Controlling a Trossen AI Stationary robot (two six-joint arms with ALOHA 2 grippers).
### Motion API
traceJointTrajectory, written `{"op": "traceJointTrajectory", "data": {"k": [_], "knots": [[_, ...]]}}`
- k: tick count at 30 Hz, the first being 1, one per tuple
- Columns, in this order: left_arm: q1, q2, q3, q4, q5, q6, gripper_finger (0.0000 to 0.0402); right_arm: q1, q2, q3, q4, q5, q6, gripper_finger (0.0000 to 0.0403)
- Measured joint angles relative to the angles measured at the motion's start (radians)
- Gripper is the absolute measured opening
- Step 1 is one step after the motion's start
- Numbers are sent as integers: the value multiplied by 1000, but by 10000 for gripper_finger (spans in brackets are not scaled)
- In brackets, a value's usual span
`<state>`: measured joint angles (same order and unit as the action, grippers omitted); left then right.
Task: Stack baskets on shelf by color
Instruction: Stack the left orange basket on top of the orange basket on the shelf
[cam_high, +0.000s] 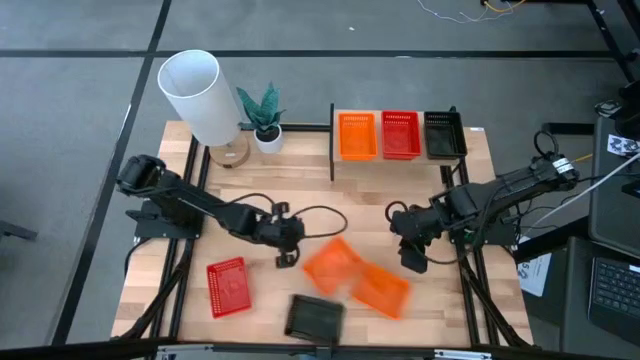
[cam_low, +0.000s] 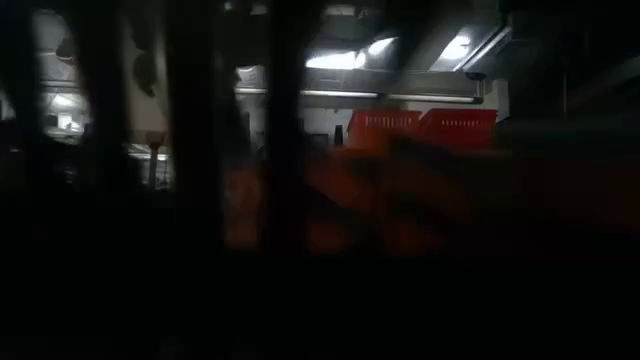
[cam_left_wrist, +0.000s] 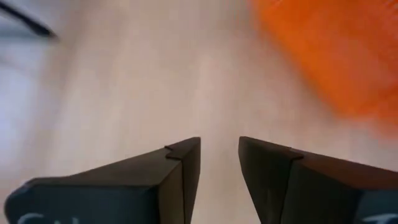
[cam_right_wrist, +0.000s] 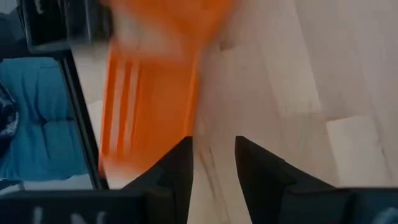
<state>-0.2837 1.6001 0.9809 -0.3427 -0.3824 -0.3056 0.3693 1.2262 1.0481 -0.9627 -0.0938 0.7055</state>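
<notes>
The left gripper (cam_high: 288, 250) hangs low over the desk (cam_high: 300, 190) with its fingers (cam_left_wrist: 180, 174) a narrow gap apart and empty, just beside two loose orange baskets (cam_high: 355, 277), which overlap, lie askew and run diagonally away from the shelf (cam_high: 400, 150). The right gripper (cam_high: 413, 256) sits on their other side, its fingers (cam_right_wrist: 177, 171) also slightly apart, holding nothing. On the shelf an orange basket (cam_high: 357, 136), a red basket (cam_high: 400, 134) and a black basket (cam_high: 444, 134) stand side by side, long axes pointing front to back. Far from the shelf, near the desk's front edge, lie a second red basket (cam_high: 229, 286) and a second black basket (cam_high: 316, 317).
</notes>
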Motion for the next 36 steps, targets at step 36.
{"op": "traceJointTrajectory", "data": {"k": [36], "knots": [[-68,-195,123,-877,-232,-270,102,258,74,-242,310,272,-777,118]]}}
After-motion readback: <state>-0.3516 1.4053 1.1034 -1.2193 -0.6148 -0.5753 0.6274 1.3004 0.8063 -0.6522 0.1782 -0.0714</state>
